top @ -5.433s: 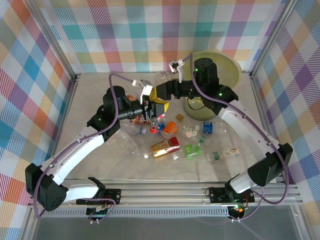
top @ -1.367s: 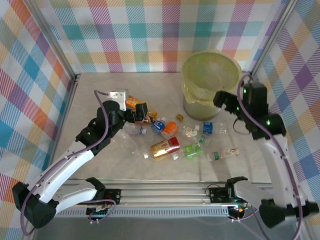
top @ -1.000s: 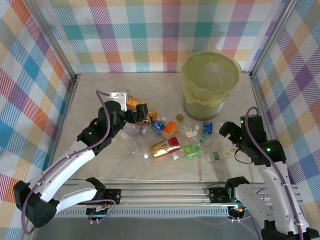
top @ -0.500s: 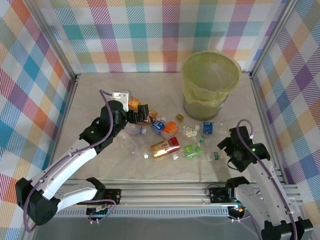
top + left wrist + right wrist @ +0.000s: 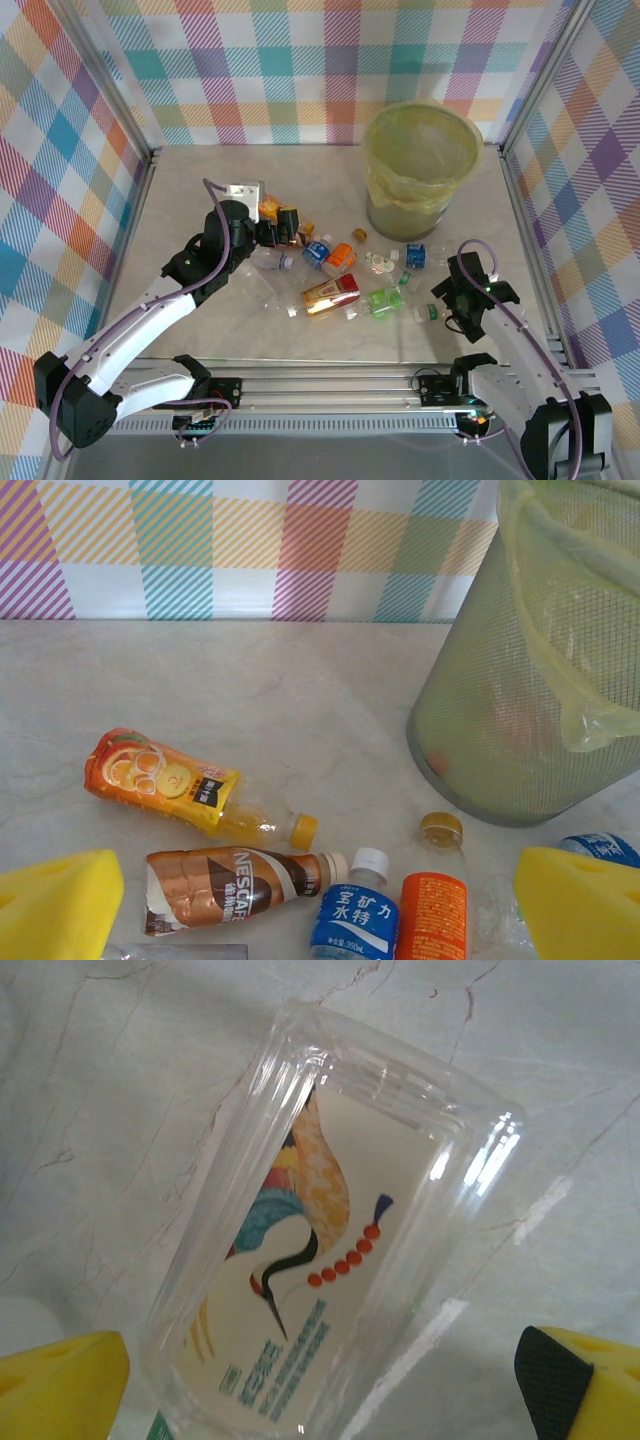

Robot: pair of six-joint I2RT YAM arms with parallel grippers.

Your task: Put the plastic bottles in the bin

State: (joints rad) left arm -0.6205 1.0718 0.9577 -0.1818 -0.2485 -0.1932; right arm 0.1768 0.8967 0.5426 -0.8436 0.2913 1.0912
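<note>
The right end effector is spread wide open. A clear plastic bottle with a crane label is seen lying flat between its yellow pads, near the right edge of the tabletop; contact cannot be told. The left end effector is likewise wide open and empty, above a brown coffee bottle. The tall mesh bin lined in yellow-green plastic stands at the far right corner.

"NESCAFE" on brown bottle, "水特" on blue bottle
</note>
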